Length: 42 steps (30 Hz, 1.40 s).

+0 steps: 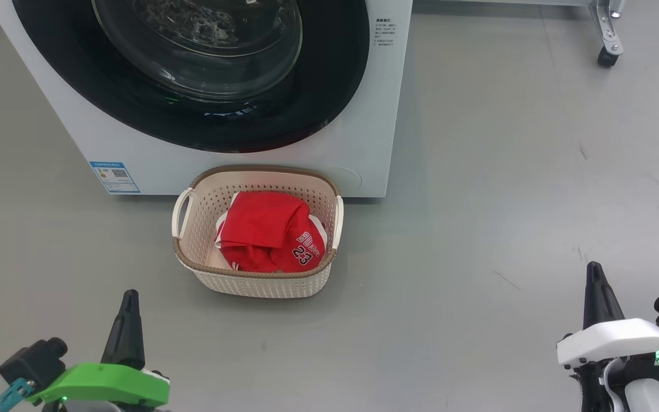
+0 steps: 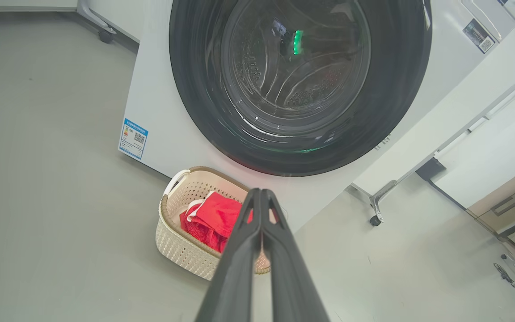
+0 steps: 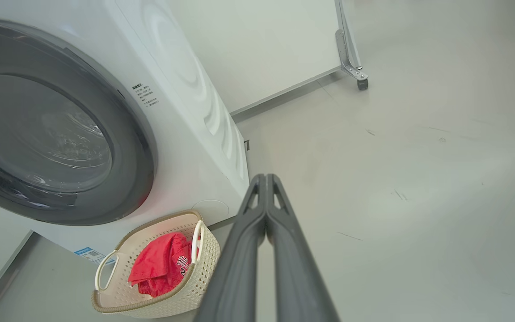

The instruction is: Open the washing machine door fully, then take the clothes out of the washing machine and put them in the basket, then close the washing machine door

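Basket (image 1: 261, 283) on grey floor (image 1: 507, 200), just in front of washing machine (image 1: 375, 126), near its base, contact not clear. Holds the clothes (image 1: 266, 229): red bundle heaped toward the right half, white trim at the left edge, "23" readable, lettering above it folded and cut down to a few letters. Conceals the basket's bottom beneath that bundle.

Shut flush against the white front, washing machine door (image 1: 335, 80), black rim gleaming around the glass bowl (image 1: 203, 40). Cut off by the top edge of the head view, upper part out of frame. Behind the glass in left wrist view, steel drum (image 2: 293, 89) dimly visible. Seems empty, though hard to judge through reflections, one green glint (image 2: 297, 41) among them. Low on the front, small blue label (image 1: 115, 176), print too small to read.

At lower left of head view, left gripper (image 1: 129, 303) over bare floor, well apart from basket, seen edge-on as a single dark spike. In left wrist view, same gripper (image 2: 261, 193) with fingers pressed together, nothing between, covering the basket's near corner. At lower right, right gripper (image 1: 594, 274), likewise a lone spike over bare floor. In right wrist view, fingers pressed together and bare. At upper right, wheeled frame leg (image 1: 608, 40), mostly out of frame.
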### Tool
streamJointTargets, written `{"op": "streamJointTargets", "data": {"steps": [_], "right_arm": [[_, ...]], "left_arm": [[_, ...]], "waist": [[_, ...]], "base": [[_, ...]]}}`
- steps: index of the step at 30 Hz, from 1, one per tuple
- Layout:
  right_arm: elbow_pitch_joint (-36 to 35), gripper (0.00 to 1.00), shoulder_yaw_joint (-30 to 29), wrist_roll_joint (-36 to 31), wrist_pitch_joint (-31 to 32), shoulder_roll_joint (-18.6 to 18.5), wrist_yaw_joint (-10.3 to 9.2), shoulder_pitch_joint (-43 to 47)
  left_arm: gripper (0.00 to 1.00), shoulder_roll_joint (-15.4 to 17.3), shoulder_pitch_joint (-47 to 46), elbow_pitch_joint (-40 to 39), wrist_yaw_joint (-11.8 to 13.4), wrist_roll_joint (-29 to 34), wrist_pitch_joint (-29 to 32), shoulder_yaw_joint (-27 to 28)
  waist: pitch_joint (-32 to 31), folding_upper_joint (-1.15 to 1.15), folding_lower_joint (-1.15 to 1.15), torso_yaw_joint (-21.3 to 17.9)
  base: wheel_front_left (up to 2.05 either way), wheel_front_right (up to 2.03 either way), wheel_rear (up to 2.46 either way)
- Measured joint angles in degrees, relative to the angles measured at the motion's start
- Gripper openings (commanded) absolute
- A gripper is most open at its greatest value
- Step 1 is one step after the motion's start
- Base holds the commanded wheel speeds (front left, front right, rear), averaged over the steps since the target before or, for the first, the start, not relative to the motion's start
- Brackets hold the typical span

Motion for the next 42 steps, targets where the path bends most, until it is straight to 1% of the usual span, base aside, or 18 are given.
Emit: {"op": "streamJointTargets", "data": {"steps": [39, 42], "right_arm": [[1.2, 0.0, -3.9, 30.5, 8.0, 0.7, 1.77, -1.3], [1.3, 0.0, -4.1, 32.0, 8.3, 0.8, 2.0, -1.4]], "left_arm": [[0.0, 0.3, -0.2, 0.9, 0.0, -24.8, 7.5, 3.8], [0.0, 0.3, -0.2, 1.0, 0.0, -25.7, 7.9, 3.9]], "waist": [[-2.1, 0.0, 0.0, -0.8], [-2.2, 0.0, 0.0, -0.8]], "base": [[0.0, 0.0, 0.0], [0.0, 0.0, 0.0]]}}
